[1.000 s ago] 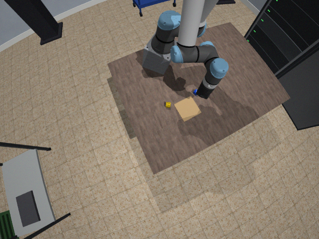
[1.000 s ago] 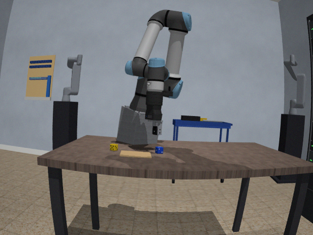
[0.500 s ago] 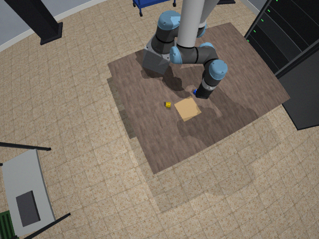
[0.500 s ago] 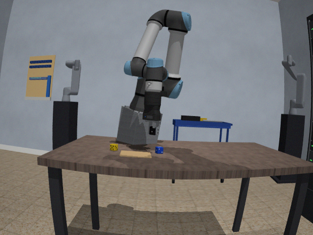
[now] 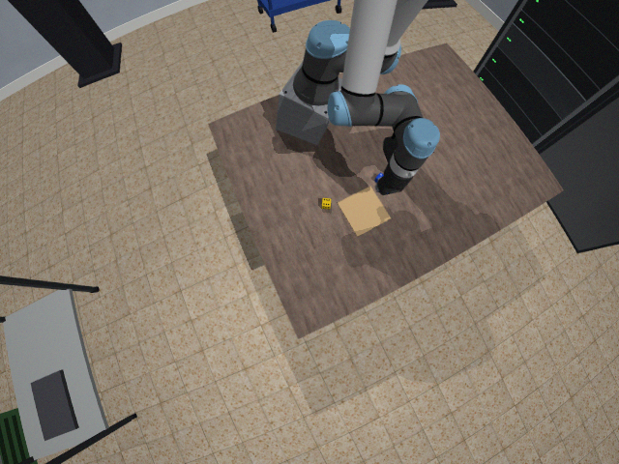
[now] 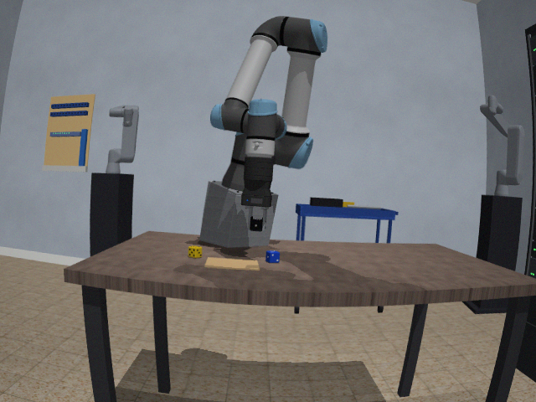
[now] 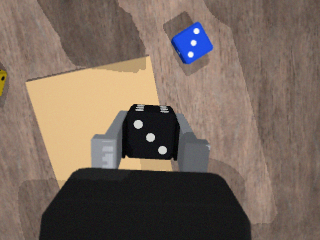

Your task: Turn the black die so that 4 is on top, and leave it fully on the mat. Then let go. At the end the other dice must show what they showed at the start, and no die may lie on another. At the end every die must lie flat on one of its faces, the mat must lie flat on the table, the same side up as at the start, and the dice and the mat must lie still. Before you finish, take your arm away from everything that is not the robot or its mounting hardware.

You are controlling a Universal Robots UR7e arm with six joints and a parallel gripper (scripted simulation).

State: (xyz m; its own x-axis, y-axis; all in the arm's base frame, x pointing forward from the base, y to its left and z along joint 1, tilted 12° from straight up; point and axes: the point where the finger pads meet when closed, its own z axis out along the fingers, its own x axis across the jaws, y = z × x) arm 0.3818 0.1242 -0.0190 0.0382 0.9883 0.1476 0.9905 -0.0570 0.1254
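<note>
My gripper [image 6: 258, 220] [image 7: 150, 126] is shut on the black die [image 6: 256, 224] [image 7: 150, 131] and holds it well above the table. In the wrist view three pips show on the face towards the camera, and a steep face at its far edge shows two groups of pips. The exterior view shows a single pip on its front. The top view does not show the die. The tan mat [image 5: 364, 211] [image 6: 229, 263] [image 7: 95, 120] lies flat on the table. The blue die [image 5: 378, 177] [image 6: 272, 256] [image 7: 192, 43] lies beside the mat, three on top.
The yellow die [image 5: 326, 203] [image 6: 194, 251] [image 7: 2, 82] lies on the brown table [image 5: 280, 240] [image 6: 368, 272], off the mat, on the side away from the blue die. It is cut off in the wrist view. The robot's base [image 5: 302, 117] [image 6: 235, 216] stands at the back.
</note>
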